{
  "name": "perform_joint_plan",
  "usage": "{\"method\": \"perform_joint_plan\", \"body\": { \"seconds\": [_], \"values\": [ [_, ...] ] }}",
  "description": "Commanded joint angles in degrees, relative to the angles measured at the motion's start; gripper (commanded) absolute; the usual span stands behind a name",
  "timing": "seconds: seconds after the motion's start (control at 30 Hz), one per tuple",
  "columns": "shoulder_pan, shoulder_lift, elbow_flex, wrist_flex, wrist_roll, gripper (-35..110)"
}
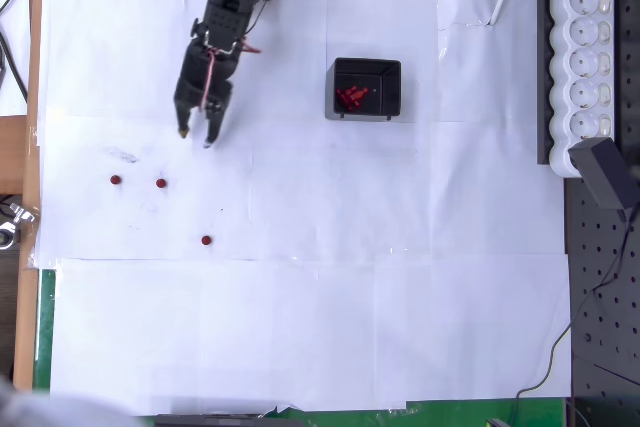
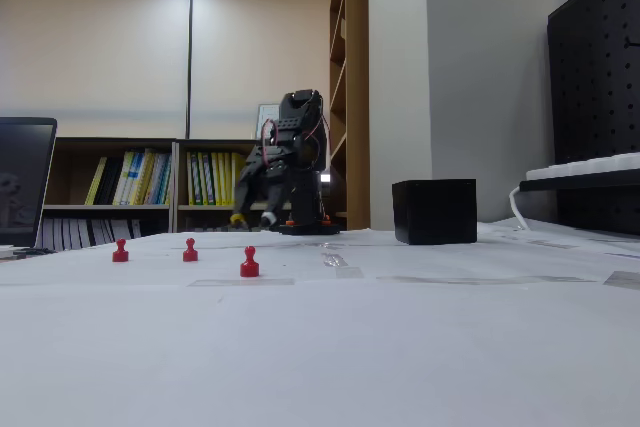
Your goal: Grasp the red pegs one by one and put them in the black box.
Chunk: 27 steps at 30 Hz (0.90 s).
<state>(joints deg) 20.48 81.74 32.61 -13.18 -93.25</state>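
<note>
pegs left: three red pegs (image 1: 161,183) stand upright on the desk (image 1: 300,327), left side of the overhead view, well apart from each other

box: black box (image 1: 366,89) sits to the right, a heap of red pegs already inside

pincer: pincer (image 1: 195,135) hangs above the paper just beyond the nearest peg, jaws slightly parted, holding nothing

handling: pegs look tiny, light, hard plastic, probably tippy and a bit slick

where to grab: round head above the flared base seems the safest bet, squeezing gently

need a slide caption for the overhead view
Black robot hand hovers above three small dark-red pegs on white paper; more pegs lie in the square black box.
</note>
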Motion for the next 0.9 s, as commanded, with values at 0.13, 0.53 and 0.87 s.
{"method": "perform_joint_plan", "body": {
  "seconds": [0.13, 0.53, 0.87],
  "values": [
    [2.20, 12.48, 11.51, -6.68, 0.53, 15],
    [3.16, 24.26, 22.85, -9.67, 0.18, 14],
    [3.78, 29.62, 29.53, -9.76, 0.18, 14]
  ]
}}
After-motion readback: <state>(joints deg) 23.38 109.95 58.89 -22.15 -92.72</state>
